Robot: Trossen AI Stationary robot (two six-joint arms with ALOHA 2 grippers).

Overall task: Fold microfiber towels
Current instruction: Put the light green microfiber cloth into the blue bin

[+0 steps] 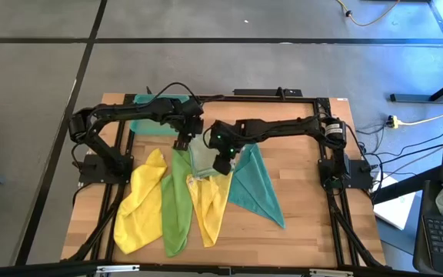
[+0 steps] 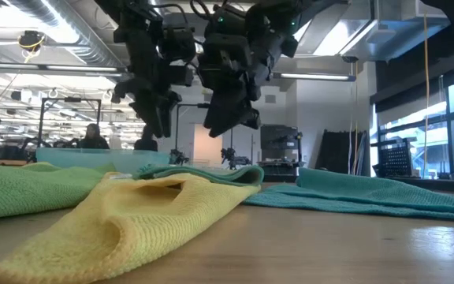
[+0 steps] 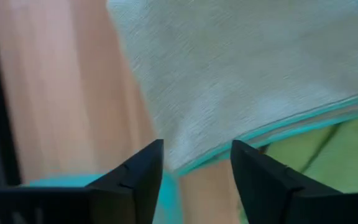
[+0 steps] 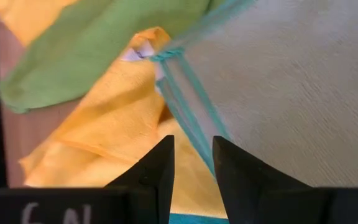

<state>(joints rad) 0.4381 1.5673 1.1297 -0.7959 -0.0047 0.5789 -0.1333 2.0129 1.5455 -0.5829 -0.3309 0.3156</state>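
A pale olive-green towel point(image 1: 201, 158) with a teal hem lies on the table's middle, between my two grippers. One corner rests on a yellow towel point(image 1: 210, 204). My left gripper point(image 1: 183, 144) is open and hovers over the pale towel's far left hem point(image 3: 241, 74). My right gripper point(image 1: 223, 164) hovers over its near right edge point(image 4: 291, 81), fingers a narrow gap apart. The low view shows both grippers point(image 2: 160, 126) point(image 2: 231, 118) raised clear of the cloths. Another yellow towel point(image 1: 141, 200), a bright green towel point(image 1: 177, 200) and a teal towel point(image 1: 256, 188) lie spread toward the near edge.
A translucent teal tray point(image 1: 148, 127) stands at the far left under my left arm. The black frame rails point(image 1: 118, 169) run along both table sides. Bare wood point(image 1: 314, 215) shows at the near right.
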